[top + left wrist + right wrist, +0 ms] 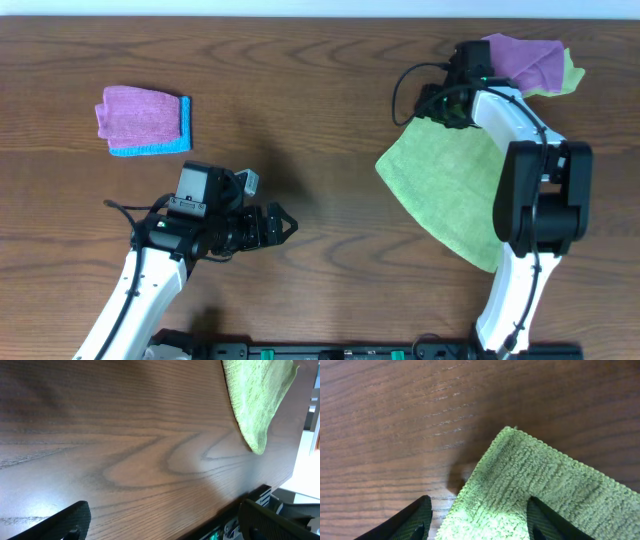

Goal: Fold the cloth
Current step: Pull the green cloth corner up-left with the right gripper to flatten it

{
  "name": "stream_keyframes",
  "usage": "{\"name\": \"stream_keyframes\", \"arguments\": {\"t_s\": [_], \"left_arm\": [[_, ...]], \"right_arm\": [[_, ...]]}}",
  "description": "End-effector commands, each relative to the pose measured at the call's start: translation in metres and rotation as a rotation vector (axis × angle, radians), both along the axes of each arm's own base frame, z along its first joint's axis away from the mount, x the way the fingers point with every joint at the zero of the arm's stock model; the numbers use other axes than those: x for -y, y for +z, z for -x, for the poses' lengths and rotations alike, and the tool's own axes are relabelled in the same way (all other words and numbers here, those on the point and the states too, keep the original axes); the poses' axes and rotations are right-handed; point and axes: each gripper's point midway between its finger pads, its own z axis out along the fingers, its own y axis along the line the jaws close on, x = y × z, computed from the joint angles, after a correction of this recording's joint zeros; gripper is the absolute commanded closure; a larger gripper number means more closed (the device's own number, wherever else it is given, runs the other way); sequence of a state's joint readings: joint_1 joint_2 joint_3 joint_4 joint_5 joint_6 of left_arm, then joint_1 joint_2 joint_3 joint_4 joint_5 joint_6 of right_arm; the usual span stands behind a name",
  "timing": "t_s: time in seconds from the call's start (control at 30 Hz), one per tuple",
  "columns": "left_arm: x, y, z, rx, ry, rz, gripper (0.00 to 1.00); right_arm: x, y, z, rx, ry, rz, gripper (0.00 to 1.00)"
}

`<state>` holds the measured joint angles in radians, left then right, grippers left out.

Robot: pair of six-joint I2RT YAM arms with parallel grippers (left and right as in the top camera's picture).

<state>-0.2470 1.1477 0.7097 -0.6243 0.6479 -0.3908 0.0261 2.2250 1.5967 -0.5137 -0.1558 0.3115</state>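
A lime green cloth [445, 185] lies spread flat on the right half of the wooden table, one corner pointing to the far side. My right gripper [432, 108] is at that far corner. In the right wrist view its fingers [477, 520] are open and straddle the corner of the cloth [535, 485], low over it, and the right finger rests on the fabric. My left gripper [285, 225] is open and empty over bare wood left of the cloth. The left wrist view shows its fingers [165, 520] apart and the cloth's edge [260, 395] far ahead.
A folded pink cloth on a folded blue one [145, 120] lies at the far left. A crumpled purple cloth [525, 60] lies on another yellow-green cloth [572, 72] at the far right corner. The table's front edge [280, 480] is near the left gripper.
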Motion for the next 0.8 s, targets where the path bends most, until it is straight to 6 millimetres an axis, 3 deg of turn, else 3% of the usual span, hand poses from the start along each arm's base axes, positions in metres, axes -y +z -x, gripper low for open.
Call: {"name": "stream_keyframes", "arguments": {"t_s": [0.0, 0.13, 0.27, 0.5, 0.77], "left_arm": [[0.004, 0.009, -0.005, 0.034, -0.023, 0.008, 0.05], [0.004, 0.009, -0.005, 0.034, -0.023, 0.008, 0.04], [0.003, 0.009, -0.005, 0.035, -0.023, 0.007, 0.04], [0.000, 0.007, -0.007, 0.041, -0.013, -0.013, 0.05], [-0.001, 0.006, -0.009, 0.050, -0.007, -0.024, 0.05]], "right_arm": [[-0.019, -0.041, 0.015, -0.091, 0.023, -0.011, 0.45], [-0.028, -0.042, 0.012, -0.078, 0.040, -0.007, 0.64], [-0.035, -0.039, 0.007, -0.056, 0.053, -0.008, 0.98], [-0.064, -0.020, -0.005, -0.001, 0.145, -0.031, 0.99], [-0.135, 0.023, -0.026, 0.132, 0.289, -0.041, 0.99]]}}
